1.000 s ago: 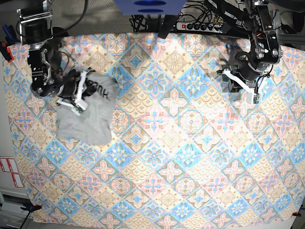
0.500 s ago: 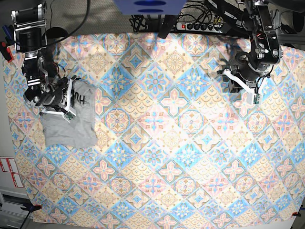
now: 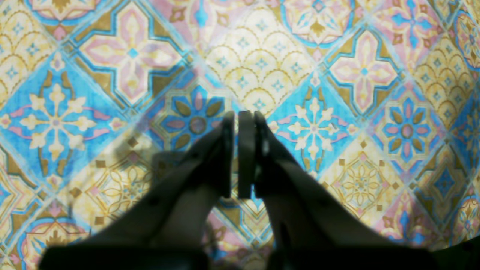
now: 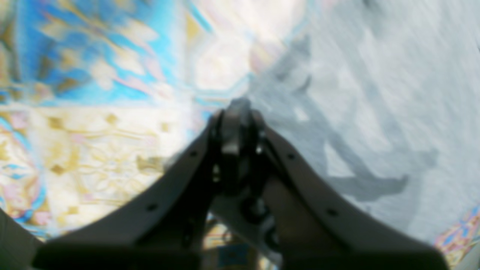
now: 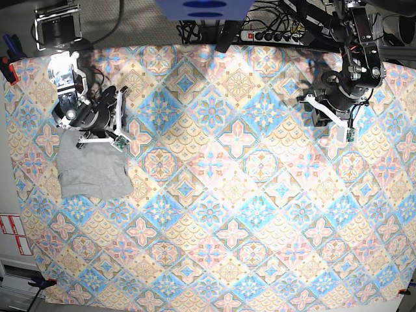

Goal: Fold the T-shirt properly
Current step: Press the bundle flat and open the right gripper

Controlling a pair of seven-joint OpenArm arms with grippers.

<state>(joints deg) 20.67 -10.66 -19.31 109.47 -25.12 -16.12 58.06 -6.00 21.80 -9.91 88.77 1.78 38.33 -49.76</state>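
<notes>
The folded T-shirt [image 5: 91,172] is lying on the worktop [image 5: 247,214] just below the right claw [image 5: 121,123], whose jaws are sitting together on its fabric. The left claw [image 3: 237,157], nearly closed, is gripping nothing.

No lettering can be read anywhere; red-and-white labels [image 5: 13,234] at the table edge look too small.

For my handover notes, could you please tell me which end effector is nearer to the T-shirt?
The right end effector is nearer, gripping the T-shirt's fabric. The left end effector hangs far across the tablecloth.
</notes>
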